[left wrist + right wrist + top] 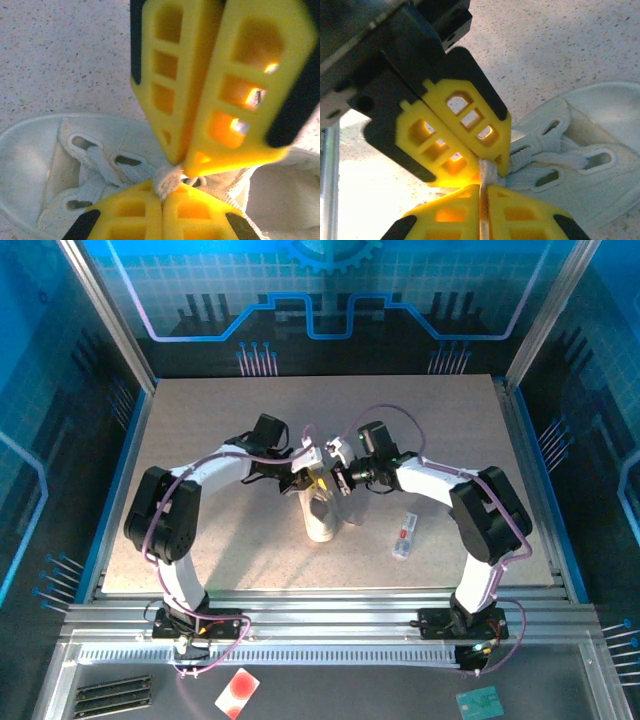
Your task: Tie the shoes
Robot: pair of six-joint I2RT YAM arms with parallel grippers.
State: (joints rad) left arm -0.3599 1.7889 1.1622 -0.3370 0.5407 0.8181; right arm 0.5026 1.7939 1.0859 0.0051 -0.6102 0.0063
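The small white sneaker (320, 517) stands mid-table, heel towards the arm bases. Both grippers meet tip to tip over its laced upper. My left gripper (313, 476) is shut on a bit of white lace (168, 180) pinched at its yellow tips (163, 194). My right gripper (337, 481) is shut on the same lace (487, 172) between its tips (484, 187). The left wrist view has the right gripper's fingers (215, 90) coming down from above, with the sneaker's eyelets (95, 160) behind. In the right wrist view the left gripper's fingers (455, 135) press in from the upper left beside the sneaker (590, 185).
A small flat white item with red marks (404, 536) lies on the table right of the sneaker. A red-and-white card (236, 692) and a green card (480, 703) rest on the lower shelf in front of the arm bases. Blue walls ring the table.
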